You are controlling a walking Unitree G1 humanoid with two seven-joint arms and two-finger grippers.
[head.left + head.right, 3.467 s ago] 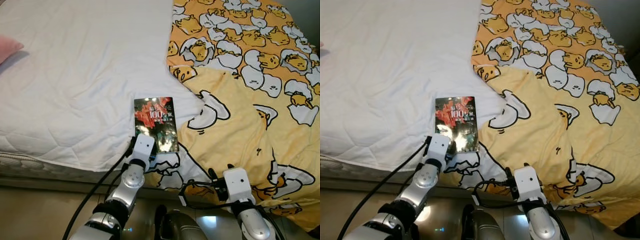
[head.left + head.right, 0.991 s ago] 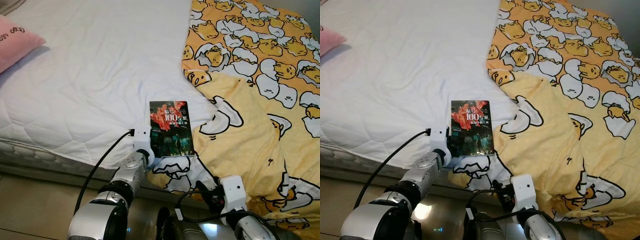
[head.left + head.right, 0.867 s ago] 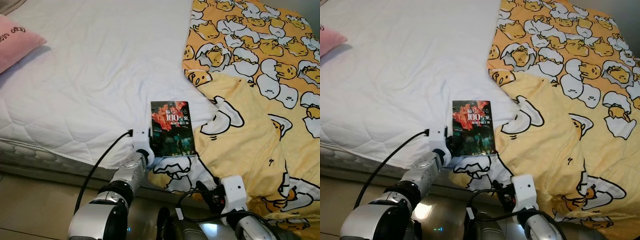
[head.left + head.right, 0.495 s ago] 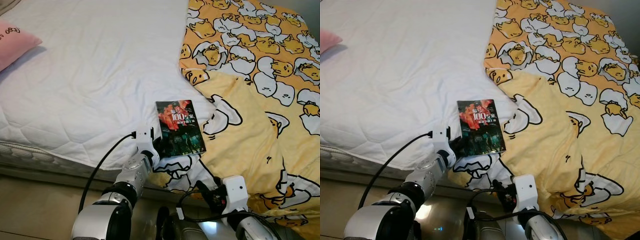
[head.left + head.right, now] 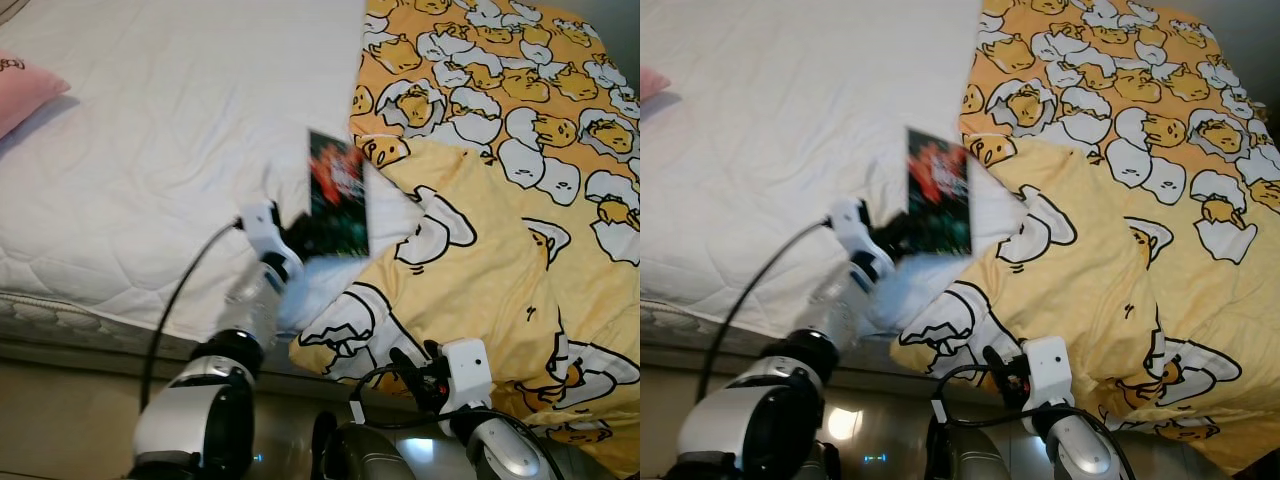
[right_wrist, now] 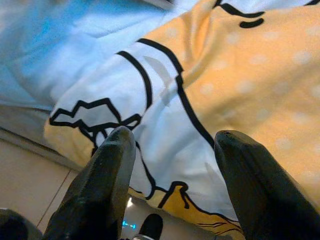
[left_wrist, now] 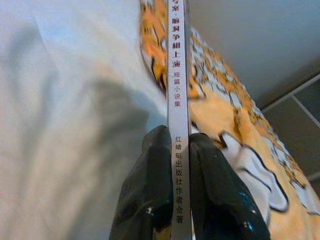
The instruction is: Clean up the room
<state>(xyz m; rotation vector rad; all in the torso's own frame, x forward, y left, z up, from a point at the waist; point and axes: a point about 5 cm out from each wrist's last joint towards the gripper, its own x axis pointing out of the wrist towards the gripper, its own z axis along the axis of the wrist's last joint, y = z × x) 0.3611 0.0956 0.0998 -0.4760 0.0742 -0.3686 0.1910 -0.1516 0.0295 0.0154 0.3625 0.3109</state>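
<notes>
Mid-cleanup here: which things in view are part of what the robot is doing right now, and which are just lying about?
In the job:
- book, raised off the white mattress
- left claw, clamped on the book's spine

Just lying about:
- yellow egg-print duvet, rumpled over the bed's right side
- pink pillow at the mattress's far left
- right claw, open, idle over the duvet's edge

Chinese text is printed down the spine of the book (image 7: pixel 178 90): "案·脑洞争相上演 短篇小说集" and "红蜻蜓出版社作者合著".
</notes>
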